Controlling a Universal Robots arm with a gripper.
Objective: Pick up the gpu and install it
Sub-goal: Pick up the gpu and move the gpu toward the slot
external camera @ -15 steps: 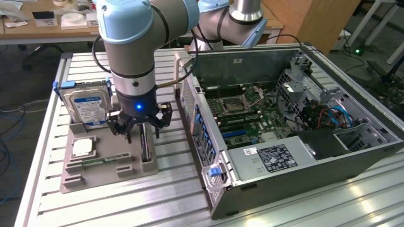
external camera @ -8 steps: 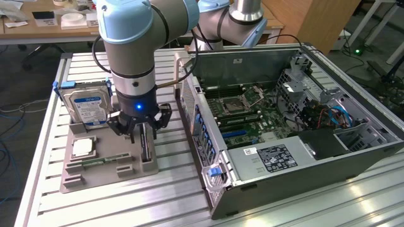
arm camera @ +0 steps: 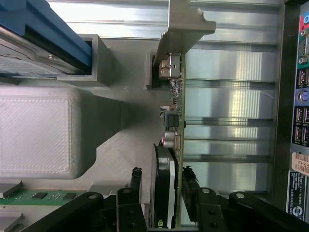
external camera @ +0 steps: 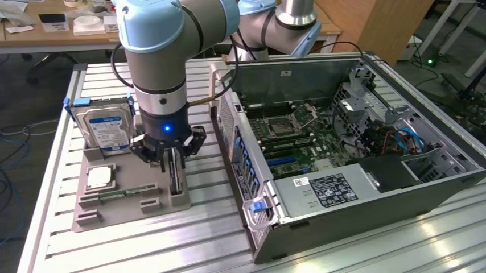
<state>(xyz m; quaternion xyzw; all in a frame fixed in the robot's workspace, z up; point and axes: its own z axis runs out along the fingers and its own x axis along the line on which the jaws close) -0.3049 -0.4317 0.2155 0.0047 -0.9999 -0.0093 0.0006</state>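
Observation:
The gpu [external camera: 177, 177] stands on its long edge in a slot of the grey holder tray [external camera: 114, 219], to the exterior view's left of the open computer case [external camera: 342, 148]. My gripper [external camera: 168, 162] is lowered over it. In the wrist view the gpu [arm camera: 176, 96] shows edge-on, with its metal bracket [arm camera: 186, 24] at the far end and its round dark fan between my fingers. The gripper [arm camera: 163, 175] straddles the card, partly closed. One fingertip [arm camera: 189, 175] sits right at the board's bare side, while the other [arm camera: 137, 176] stands a small gap off the fan.
The tray also holds a silver hard drive [external camera: 106, 128] upright at the back, a square processor [external camera: 100, 177] and a green memory stick [external camera: 114, 196]. The case's rear port panel [arm camera: 301, 121] lies close beside the tray. The slatted aluminium table [external camera: 152, 250] carries everything.

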